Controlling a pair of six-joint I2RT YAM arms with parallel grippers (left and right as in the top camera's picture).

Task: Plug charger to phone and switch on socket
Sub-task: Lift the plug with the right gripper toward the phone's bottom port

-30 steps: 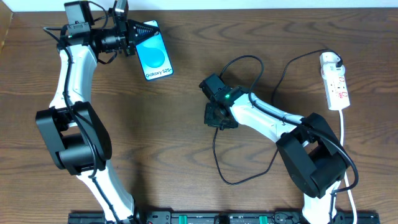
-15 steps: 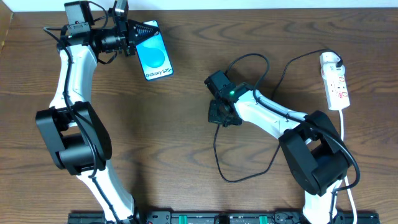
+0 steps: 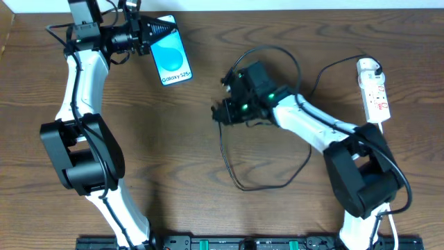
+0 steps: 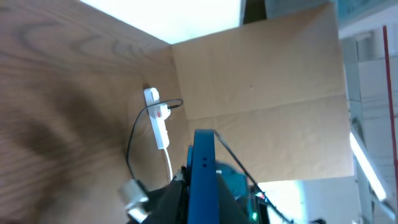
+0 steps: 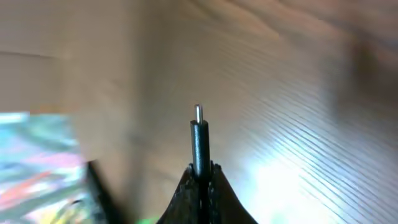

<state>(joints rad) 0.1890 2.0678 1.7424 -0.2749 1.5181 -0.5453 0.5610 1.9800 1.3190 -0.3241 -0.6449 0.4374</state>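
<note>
While left claw (image 3: 155,31) holds the phone (image 3: 172,60), right claw (image 5: 200,174) apparently pinches the charger (image 5: 199,140).

**The phone** (image 3: 172,59): a slim rectangle with a light blue screen facing up, a darker rounded shape and dark "Galaxy S25+" text. It sits in the upper left of the overhead view, slightly tilted. Its upper end is clamped in the left gripper (image 3: 154,31).

**The charger** (image 3: 229,170): a long thin black cable. It loops from the centre down to the lower centre, then back up toward the right. Its plug tip (image 5: 198,127) projects straight out of the closed right gripper (image 5: 200,171), with the metal end exposed.

**The socket** (image 3: 373,90): a white strip with red markings, lying lengthwise at the right edge. The black cable meets its upper end.
</note>
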